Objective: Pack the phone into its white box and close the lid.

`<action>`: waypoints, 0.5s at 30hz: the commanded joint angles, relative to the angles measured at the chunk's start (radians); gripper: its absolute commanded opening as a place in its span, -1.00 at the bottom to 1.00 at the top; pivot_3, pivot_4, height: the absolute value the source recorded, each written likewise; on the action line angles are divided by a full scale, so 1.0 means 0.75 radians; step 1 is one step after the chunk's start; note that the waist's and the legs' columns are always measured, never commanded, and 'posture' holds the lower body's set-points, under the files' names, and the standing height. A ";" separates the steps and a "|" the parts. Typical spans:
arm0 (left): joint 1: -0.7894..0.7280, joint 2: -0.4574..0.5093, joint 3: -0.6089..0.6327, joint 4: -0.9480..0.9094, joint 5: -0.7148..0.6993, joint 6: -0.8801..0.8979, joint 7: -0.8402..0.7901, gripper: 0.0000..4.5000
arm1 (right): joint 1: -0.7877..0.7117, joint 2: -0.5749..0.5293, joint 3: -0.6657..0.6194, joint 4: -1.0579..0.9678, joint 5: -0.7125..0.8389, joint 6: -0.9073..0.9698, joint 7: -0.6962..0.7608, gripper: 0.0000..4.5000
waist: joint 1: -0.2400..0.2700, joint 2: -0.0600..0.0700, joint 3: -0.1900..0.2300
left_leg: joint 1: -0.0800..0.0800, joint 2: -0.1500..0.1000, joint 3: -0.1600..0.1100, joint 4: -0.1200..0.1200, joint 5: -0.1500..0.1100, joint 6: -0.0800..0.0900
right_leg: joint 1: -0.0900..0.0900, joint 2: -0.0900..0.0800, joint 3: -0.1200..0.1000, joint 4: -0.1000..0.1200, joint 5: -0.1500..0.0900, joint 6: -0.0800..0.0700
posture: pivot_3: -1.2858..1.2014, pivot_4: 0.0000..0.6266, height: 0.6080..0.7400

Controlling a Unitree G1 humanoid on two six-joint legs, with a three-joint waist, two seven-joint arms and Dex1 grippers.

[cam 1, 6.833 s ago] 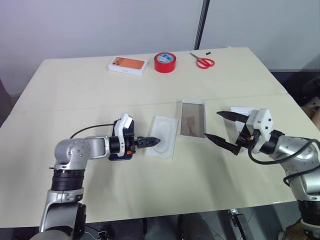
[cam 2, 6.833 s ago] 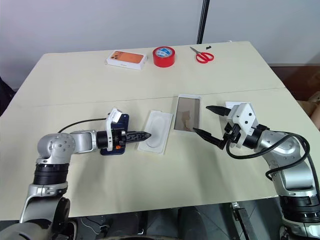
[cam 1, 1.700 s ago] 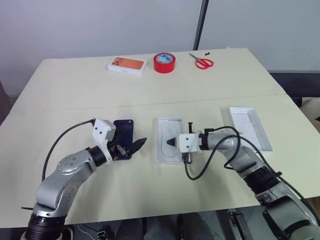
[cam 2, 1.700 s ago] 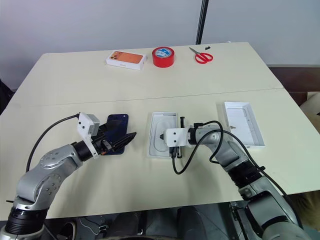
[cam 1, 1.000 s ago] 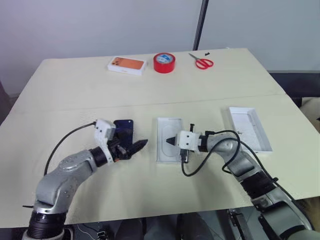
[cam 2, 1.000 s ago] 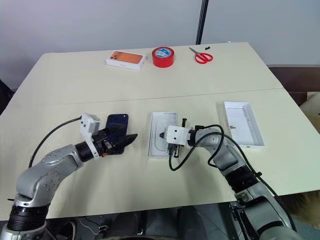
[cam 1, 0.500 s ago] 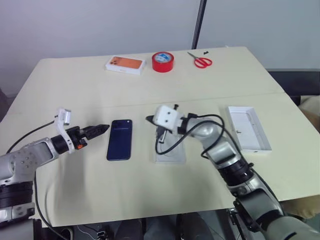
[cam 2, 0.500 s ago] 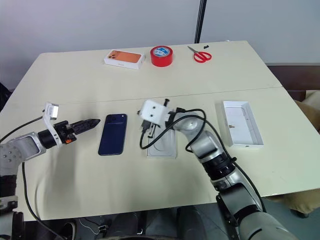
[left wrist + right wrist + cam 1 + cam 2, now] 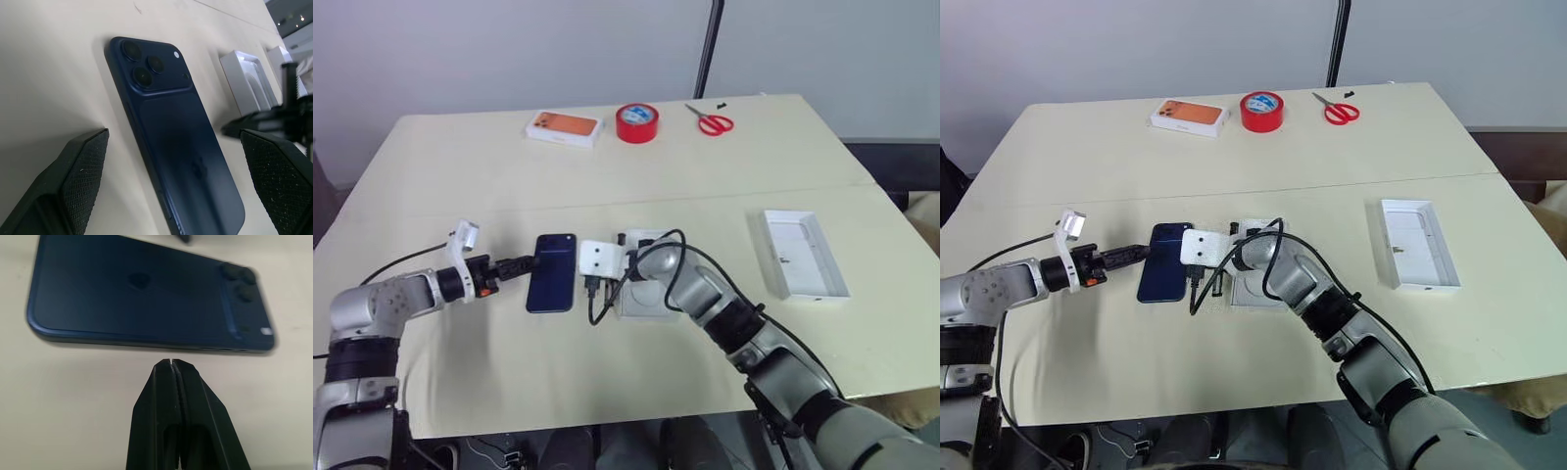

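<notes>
While the phone point(image 9: 552, 271) lies unpacked on the tabletop point(image 9: 724, 186), left hand point(image 9: 171, 186) gapes, right hand point(image 9: 170, 363) clenched empty; boxing and lidding remain.

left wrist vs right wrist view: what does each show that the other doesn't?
Left wrist view: the left gripper open, one finger on each side of the phone's near end; beyond the phone, the white box and the dark tip of the right gripper.
Right wrist view: the right gripper's fingers shut together, their tip just short of the phone's long edge, a small gap of bare table between.
Both: the phone lying flat, glossy back and camera bump up, held by neither gripper.
</notes>
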 commanded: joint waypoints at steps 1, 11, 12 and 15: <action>0.073 -0.059 -0.134 -0.020 0.006 0.204 0.022 1.00 | -0.031 0.035 0.018 0.031 -0.030 -0.024 -0.033 -0.98 | -0.003 0.001 -0.002 | 0.000 0.000 0.000 0.000 0.000 0.000 | 0.000 0.000 0.000 0.000 0.000 0.000 | 0.03 -0.52 1.00; 0.041 -0.198 -0.089 -0.073 -0.012 0.382 0.137 1.00 | -0.024 0.026 0.028 -0.002 -0.067 -0.036 -0.035 -0.98 | 0.000 0.012 -0.020 | 0.002 -0.001 -0.001 0.000 -0.001 0.001 | 0.003 -0.001 0.000 -0.002 0.000 0.000 | 0.03 -0.52 1.00; 0.037 -0.222 -0.080 -0.079 -0.022 0.401 0.150 1.00 | -0.025 0.026 0.030 0.001 -0.070 -0.039 -0.036 -0.98 | 0.001 0.013 -0.022 | 0.002 -0.001 -0.001 0.000 -0.001 0.001 | 0.004 -0.001 0.000 -0.002 0.000 0.000 | 0.03 -0.52 1.00; 0.015 -0.297 -0.021 -0.110 -0.065 0.502 0.193 1.00 | -0.021 0.024 0.033 -0.002 -0.072 -0.042 -0.035 -0.98 | 0.004 0.014 -0.023 | 0.002 -0.001 -0.003 0.000 -0.001 0.002 | 0.004 -0.001 0.000 -0.003 0.000 0.000 | 0.03 -0.52 1.00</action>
